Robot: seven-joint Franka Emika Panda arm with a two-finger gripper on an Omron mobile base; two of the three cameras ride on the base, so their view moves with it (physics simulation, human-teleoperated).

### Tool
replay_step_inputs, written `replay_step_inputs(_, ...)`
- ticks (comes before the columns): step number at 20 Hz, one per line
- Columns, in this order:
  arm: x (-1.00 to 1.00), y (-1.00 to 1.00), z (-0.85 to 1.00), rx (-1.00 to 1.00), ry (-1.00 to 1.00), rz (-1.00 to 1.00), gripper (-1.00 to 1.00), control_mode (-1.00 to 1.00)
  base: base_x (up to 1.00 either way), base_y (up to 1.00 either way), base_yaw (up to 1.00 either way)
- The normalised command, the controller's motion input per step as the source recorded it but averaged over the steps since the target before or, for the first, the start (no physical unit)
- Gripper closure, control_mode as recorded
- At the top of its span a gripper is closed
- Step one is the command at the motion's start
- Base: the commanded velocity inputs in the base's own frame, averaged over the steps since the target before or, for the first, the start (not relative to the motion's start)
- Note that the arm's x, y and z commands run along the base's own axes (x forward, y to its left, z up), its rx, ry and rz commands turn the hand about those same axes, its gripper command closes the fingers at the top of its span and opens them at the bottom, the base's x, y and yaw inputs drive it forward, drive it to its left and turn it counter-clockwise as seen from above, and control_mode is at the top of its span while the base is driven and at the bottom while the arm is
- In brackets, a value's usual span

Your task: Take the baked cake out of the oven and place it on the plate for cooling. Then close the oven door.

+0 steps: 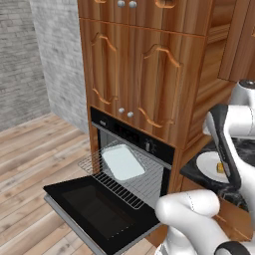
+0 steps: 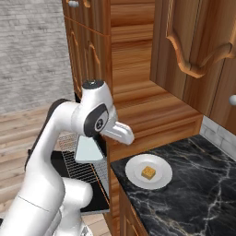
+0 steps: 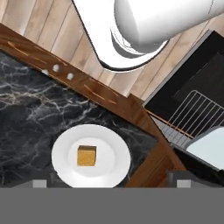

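In the left base view we find the black built-in oven [image 1: 130, 158] set in brown wooden cabinetry [image 1: 144, 74]. Its wide black oven door [image 1: 97, 211] with the dark glass window hangs fully down and open. A wire rack [image 1: 130, 194] is pulled partway out over the door, and a pale rectangular baking tray [image 1: 122, 162] lies on it. To the right, on the black marble counter [image 1: 199, 175], we see part of the round white plate [image 1: 207, 164]. The small golden-orange square cake [image 1: 220, 168] sits on it, partly hidden behind the white robot arm [image 1: 226, 144].

In the right base view we record the plate [image 2: 161, 177] lying flat on the marble counter [image 2: 198, 184] near its front left corner. The cake [image 2: 148, 173] rests on the plate, about central, well inside the rim. The arm [image 2: 69, 133] rises at the left, between the camera and the oven. The rack [image 2: 80, 168] and the tray [image 2: 87, 150] show behind it.

In the hand view we look straight down on the plate [image 3: 109, 168] with the cake [image 3: 86, 155] upright at its middle. The gripper [image 3: 108, 183] hangs above them with its jaws spread wide apart, one fingertip [image 3: 40, 183] at the plate's left edge and the other beyond its right edge. We see nothing between them, and neither tip touches the cake. The wooden counter edge [image 3: 148, 131] runs past the plate. Beyond it the open oven door [image 3: 197, 74], the rack [image 3: 188, 116] and a corner of the tray [image 3: 210, 146] are visible at the right.
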Motion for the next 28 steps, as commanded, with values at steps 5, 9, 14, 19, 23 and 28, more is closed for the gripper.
replay_step_inputs(5,-0.46,0.88,0.19,-0.01,0.00,0.00,-1.00,-1.00,0.00,0.00,0.00)
replay_step_inputs(9,-0.33,0.88,0.00,0.00,0.00,-0.15,-1.00,-1.00,0.00,0.00,0.00)
replay_step_inputs(14,0.00,0.83,0.00,0.00,0.00,-0.39,-1.00,-1.00,0.00,0.00,0.00)
replay_step_inputs(19,0.21,0.70,-0.02,0.05,0.06,-0.48,-1.00,-1.00,0.00,0.00,0.00)
replay_step_inputs(23,0.29,0.57,-0.07,0.12,0.09,-0.50,-1.00,-1.00,0.00,0.00,0.00)
replay_step_inputs(28,0.42,0.43,-0.28,0.15,0.10,-0.52,-1.00,-1.00,0.00,0.00,0.00)
